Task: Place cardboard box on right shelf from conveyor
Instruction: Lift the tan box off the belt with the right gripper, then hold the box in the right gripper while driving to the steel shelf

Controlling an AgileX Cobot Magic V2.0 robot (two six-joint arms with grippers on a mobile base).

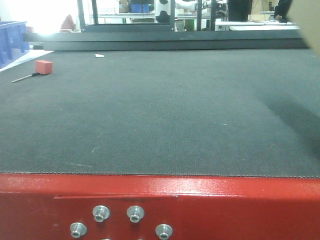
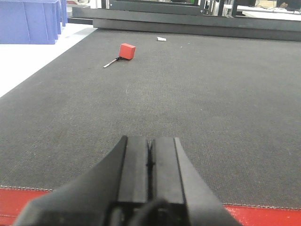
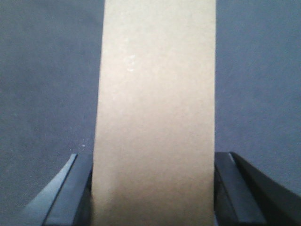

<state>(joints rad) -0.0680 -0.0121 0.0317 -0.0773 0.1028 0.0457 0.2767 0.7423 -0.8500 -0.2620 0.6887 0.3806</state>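
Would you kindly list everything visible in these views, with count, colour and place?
conveyor: one, dark grey belt with red frame, fills foreground
bolts: four, silver, on frame front
red block: one, red, far left on belt
thin rod: one, dark, by the block
white scrap: one, white, belt's far edge
blue bins: count unclear, blue, beyond belt's left
cardboard box: one, tan, in right gripper
left gripper: one, black, shut, empty, above belt's near edge
right gripper: one, black, fingers flank the box

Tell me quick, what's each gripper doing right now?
Left gripper: closed, holding nothing.
Right gripper: closed on the cardboard box, gripping its two sides.
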